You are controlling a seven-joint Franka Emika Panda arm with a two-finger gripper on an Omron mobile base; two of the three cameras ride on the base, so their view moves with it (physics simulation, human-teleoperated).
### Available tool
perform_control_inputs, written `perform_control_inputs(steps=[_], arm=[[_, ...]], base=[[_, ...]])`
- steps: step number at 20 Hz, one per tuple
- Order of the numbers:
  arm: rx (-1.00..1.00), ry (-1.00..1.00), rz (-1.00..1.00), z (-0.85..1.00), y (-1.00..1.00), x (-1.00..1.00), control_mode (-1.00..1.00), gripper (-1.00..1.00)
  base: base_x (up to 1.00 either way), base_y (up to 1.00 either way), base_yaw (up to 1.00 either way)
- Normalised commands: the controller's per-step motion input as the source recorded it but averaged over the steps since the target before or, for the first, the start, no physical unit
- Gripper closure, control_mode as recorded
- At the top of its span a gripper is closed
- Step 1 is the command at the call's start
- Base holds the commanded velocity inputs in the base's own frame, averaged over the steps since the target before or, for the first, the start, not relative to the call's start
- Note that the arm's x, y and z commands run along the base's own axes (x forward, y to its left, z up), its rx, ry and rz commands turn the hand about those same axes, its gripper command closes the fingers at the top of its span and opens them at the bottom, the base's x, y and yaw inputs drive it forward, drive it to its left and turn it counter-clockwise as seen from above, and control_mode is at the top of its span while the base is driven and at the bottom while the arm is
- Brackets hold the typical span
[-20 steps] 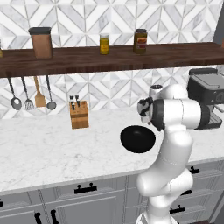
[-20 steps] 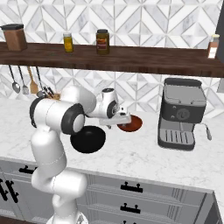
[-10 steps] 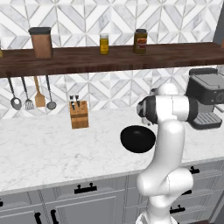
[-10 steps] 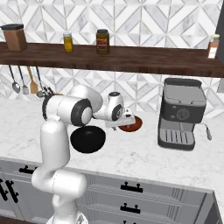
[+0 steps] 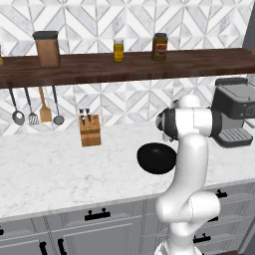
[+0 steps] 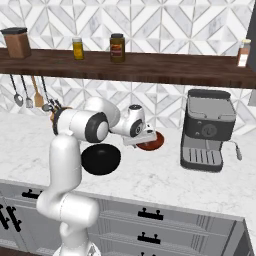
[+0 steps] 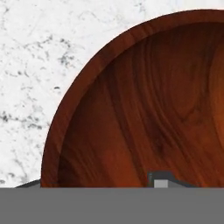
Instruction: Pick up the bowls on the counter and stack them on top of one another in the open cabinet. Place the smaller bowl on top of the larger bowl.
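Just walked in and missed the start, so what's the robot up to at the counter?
The robot arm has its tool down at the rim of the small red-brown bowl on the marble counter, beside the coffee machine. Whether it grips the bowl yet isn't clear. The wide black bowl sits untouched nearby on the counter.

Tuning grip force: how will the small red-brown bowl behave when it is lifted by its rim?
The smaller bowl looks like polished wood grain, so probably rigid and fairly light. Its glossy curved wall may slip. Gripped at one edge by the pincer, it could tilt.
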Motion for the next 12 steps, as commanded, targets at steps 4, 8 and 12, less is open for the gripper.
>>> perform_control_inputs(steps=[4, 8, 12], arm=[[0.09, 0.00, 0.00, -0.03, 0.03, -0.14, -1.00, 1.00], [0.01, 0.00, 0.00, 0.61, 0.33, -0.72, -1.00, 1.00], [0.00, 0.00, 0.00, 0.98, 0.45, -1.00, -1.00, 1.00]], base=[[0.00, 0.00, 0.00], [0.00, 0.00, 0.00], [0.00, 0.00, 0.00]])
